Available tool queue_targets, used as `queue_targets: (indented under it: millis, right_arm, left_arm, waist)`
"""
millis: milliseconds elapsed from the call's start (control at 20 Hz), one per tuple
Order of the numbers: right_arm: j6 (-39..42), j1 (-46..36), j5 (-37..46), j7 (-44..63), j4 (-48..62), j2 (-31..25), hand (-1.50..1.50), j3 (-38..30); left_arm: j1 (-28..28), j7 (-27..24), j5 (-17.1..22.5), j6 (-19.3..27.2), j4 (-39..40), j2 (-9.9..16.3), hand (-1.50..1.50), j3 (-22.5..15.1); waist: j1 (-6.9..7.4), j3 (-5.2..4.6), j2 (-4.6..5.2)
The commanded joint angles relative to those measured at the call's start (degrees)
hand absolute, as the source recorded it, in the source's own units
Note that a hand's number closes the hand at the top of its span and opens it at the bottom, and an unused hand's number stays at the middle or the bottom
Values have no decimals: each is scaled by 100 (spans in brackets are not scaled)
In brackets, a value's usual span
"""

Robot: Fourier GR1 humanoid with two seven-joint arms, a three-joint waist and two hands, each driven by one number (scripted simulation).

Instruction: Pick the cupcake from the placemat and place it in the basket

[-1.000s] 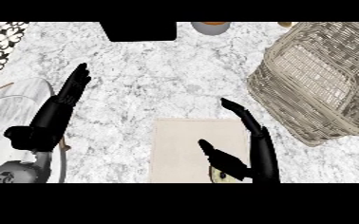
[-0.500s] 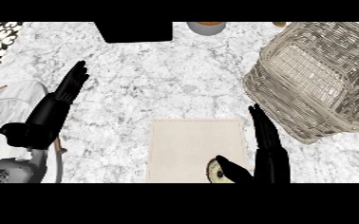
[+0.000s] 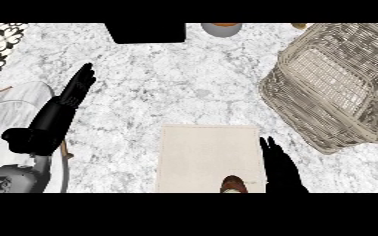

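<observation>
The cupcake [image 3: 233, 184] shows only its brown top at the lower edge of the beige placemat [image 3: 207, 155], cut off by the view's bottom. My right hand [image 3: 280, 172] stands just right of it, fingers straight and pointing up, not curled round the cupcake. The wicker basket [image 3: 332, 82] lies at the right, its opening facing up-left. At the left my left hand [image 3: 55, 117] rests open with fingers up.
A black box [image 3: 145, 32] sits at the back edge, with a grey bowl [image 3: 221, 28] beside it. White dishes [image 3: 18, 105] lie at the far left under my left arm. Marble counter [image 3: 184, 80] spreads between placemat and back edge.
My right hand has drawn back toward the lower edge and to the right of the cupcake. The view has not shifted and the placemat sits where it was. The left hand barely moved.
</observation>
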Motion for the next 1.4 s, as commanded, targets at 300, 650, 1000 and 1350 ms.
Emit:
queue_targets:
  millis: [300,650,1000,1350]
  right_arm:
    - [2859,-19,568,2736,-2753,265,-150,1769]
    - [2330,310,1055,2671,-2516,261,-150,2253]
    - [1047,338,721,1732,-1706,103,-150,1441]
    - [-56,248,598,1115,-526,121,-150,952]
  left_arm:
    - [-208,-81,22,-290,230,-150,0,7]
    - [117,30,-200,-148,-155,-286,0,38]
    - [-375,13,-469,-273,419,-557,0,122]
    - [-376,-46,-308,-696,532,-459,0,502]
  waist:
    - [162,40,49]
    - [181,57,17]
    - [150,64,38]
    - [169,63,43]
